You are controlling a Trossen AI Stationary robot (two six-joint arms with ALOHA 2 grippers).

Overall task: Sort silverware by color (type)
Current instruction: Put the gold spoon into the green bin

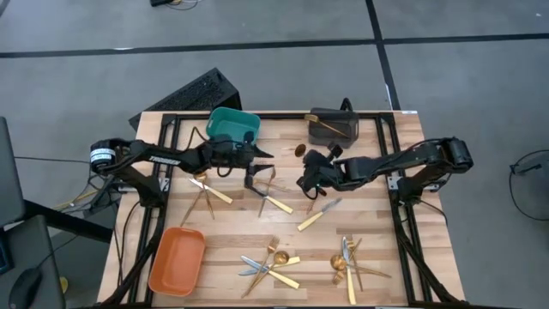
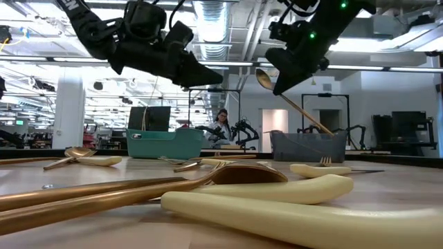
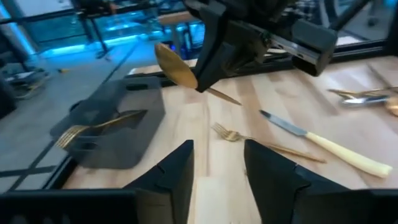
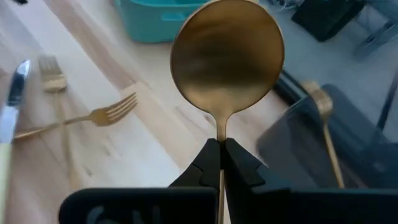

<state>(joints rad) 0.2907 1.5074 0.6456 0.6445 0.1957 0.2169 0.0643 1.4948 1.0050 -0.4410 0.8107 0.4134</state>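
The handle of the gold spoon (image 4: 227, 59) is mostly hidden between the closed fingers of the right gripper (image 4: 220, 163), so only the round bowl and a short part of the neck show in the right wrist view. In the high view the spoon is very small and hard to make out. The orange bin (image 1: 177, 260) at the near left corner shows only its inside floor.

The table (image 1: 232, 232) is of pale wood planks on a black frame. Behind it is a large bright hall with white columns, and a person (image 2: 223, 124) sits far away.

The spoon is held in the air above the middle of the table, near the dark grey bin (image 1: 333, 126). In the low view it slants, bowl up and handle down toward this bin. The left gripper (image 3: 217, 165) hangs near the teal bin (image 1: 232, 125), fingers parted and holding nothing. Other forks and knives lie scattered on the wood.
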